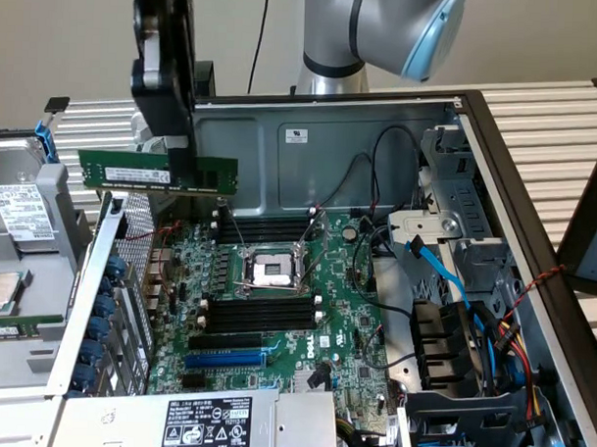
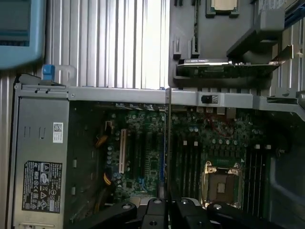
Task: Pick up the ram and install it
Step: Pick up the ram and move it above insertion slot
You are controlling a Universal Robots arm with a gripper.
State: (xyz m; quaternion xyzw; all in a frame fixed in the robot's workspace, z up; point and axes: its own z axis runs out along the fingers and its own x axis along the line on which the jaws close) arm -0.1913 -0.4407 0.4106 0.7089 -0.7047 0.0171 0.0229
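**A:** Exterior view. Tool state?
**B:** Gripper (image 1: 180,165) is clamped on the ram (image 1: 124,168). The fingers pinch it off-centre, so the longer part sticks out to the exterior view's left of the grip. The stick is level, with its long edge down.

**A:** Where is the ram against the case (image 1: 497,142)?
**B:** It is in the air, at the tool's own height and above the case's rear corner. The board (image 1: 353,333) lies lower than the tool, towards the exterior view's right. The black slots (image 1: 261,310) beside the socket (image 1: 274,272) are well apart from the ram. It is not seated.

**A:** Wrist view?
**B:** The gripper (image 2: 163,210) is at the frame edge, closed on the ram (image 2: 167,143). The ram is edge-on here, a thin line running straight out from between the fingers.

**A:** What lies under it?
**B:** The board (image 2: 143,167), beyond the tool. A white slot (image 2: 123,150) is on one side of the ram's line. The black slots (image 2: 188,157) and the socket (image 2: 221,183) are on the other. I cannot tell whether the ram lines up with any slot.
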